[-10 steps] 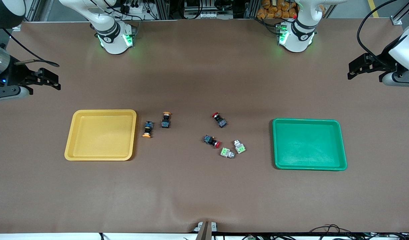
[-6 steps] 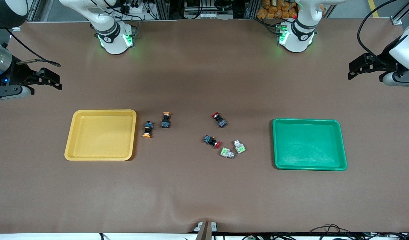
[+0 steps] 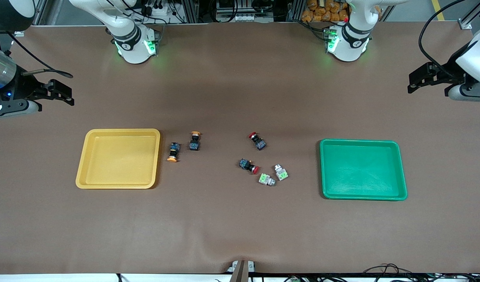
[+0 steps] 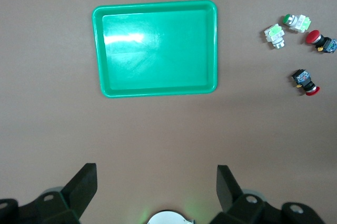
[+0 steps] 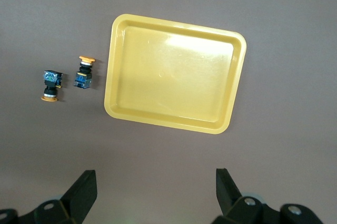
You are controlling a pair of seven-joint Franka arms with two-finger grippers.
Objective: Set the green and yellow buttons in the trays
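Brown matte worktop: I see right pincer crept slightly inward, fingers apart; left pincer apart, waiting. Glossy yellow tray, green tray and buttons unmoved.

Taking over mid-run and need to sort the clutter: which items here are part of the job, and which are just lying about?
Job: yellow buttons; green buttons; yellow tray; green tray.

Lying about: red buttons, between the two pairs.

Left gripper and right gripper hang open at their ends of the table.

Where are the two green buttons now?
In the front view the green buttons lie on the table side by side, between the red button and the green tray, outside it.
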